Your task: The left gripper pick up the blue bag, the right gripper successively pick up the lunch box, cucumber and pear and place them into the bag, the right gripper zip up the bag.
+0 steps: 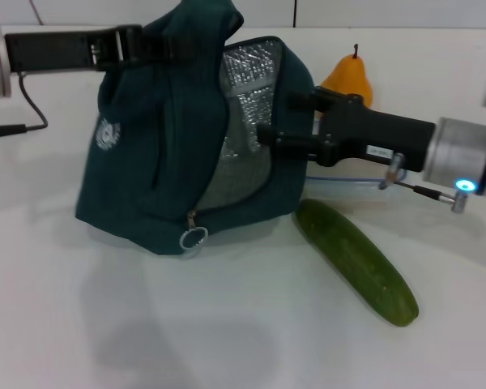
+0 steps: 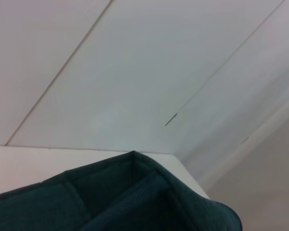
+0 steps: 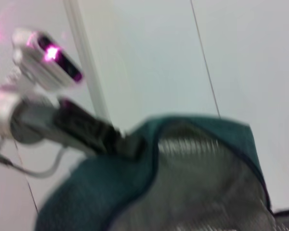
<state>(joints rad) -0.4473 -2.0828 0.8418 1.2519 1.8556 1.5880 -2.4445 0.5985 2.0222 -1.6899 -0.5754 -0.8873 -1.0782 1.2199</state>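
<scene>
The blue bag [image 1: 154, 146] hangs tilted from my left gripper [image 1: 134, 44], which is shut on the fabric at its top. Its mouth faces right and shows the silver foil lining [image 1: 243, 121]. My right gripper [image 1: 267, 134] is at that mouth, against the lining. Under the right arm the blue rim and clear side of the lunch box [image 1: 344, 179] show. The cucumber [image 1: 356, 261] lies on the table in front of the bag. The pear [image 1: 348, 77] stands upright behind the right arm. The right wrist view shows the bag [image 3: 192, 192] and left gripper [image 3: 120, 142]; the left wrist view shows the bag [image 2: 135, 197].
The white table [image 1: 227, 324] stretches in front of the bag. A ring zipper pull [image 1: 193, 237] dangles at the bag's lower front. A black cable [image 1: 24, 113] trails from the left arm. The wall [image 2: 135, 72] stands behind the table.
</scene>
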